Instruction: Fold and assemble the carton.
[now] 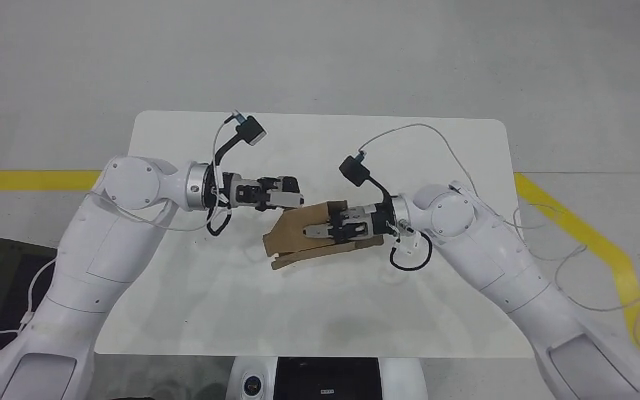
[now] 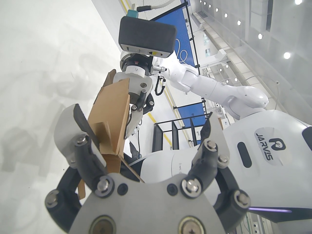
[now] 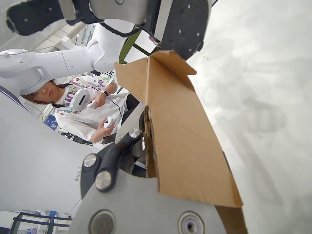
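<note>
A brown carton [image 1: 312,236], partly folded, is held well above the middle of the white table [image 1: 420,300]. My right gripper [image 1: 320,230] comes in from the right and is shut on the carton's long panel [image 3: 180,135]. One of its fingers [image 3: 117,147] shows beside the cardboard, and the panel hides the other. My left gripper [image 1: 290,192] stands open at the carton's far left end. One of its pads [image 2: 81,122] touches the end flap [image 2: 109,120], while the other pad [image 2: 209,132] is well clear of it. The left wrist view shows the right gripper [image 2: 135,113] on the carton's far end.
The table has bare white surface on every side of the carton, with its front edge [image 1: 300,352] near the robot. Thin cables [image 1: 440,140] loop above both wrists. Yellow tape [image 1: 40,180] marks the floor beyond the table's sides.
</note>
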Motion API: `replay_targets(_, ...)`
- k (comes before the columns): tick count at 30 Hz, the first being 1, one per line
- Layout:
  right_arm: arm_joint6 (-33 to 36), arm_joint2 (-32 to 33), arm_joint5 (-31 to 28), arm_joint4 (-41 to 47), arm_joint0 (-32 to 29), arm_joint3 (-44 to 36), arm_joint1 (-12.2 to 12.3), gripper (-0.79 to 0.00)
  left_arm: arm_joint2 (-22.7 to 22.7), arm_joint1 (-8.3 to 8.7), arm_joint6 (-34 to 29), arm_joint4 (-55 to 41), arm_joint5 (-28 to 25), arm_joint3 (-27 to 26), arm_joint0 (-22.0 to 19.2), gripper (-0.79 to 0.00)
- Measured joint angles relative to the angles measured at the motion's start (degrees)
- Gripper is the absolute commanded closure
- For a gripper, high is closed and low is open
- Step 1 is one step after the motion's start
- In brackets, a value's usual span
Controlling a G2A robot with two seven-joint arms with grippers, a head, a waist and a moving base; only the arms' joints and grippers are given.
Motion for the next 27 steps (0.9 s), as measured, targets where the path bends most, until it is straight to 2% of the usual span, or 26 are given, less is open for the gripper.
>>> replay_targets(16,0.9,-0.2,-0.1,0.5,0.8,1.9,-1.4,0.000,0.1,-0.26,-0.5,-0.2,-0.5,0.6,-0.2,-0.785)
replay_targets(27,-3.5,4.2,1.4,-0.9,-1.3,1.8,-0.8,0.000,-2.1,-0.08,0.5,-0.1,-1.2,2.2,-0.6,-0.785)
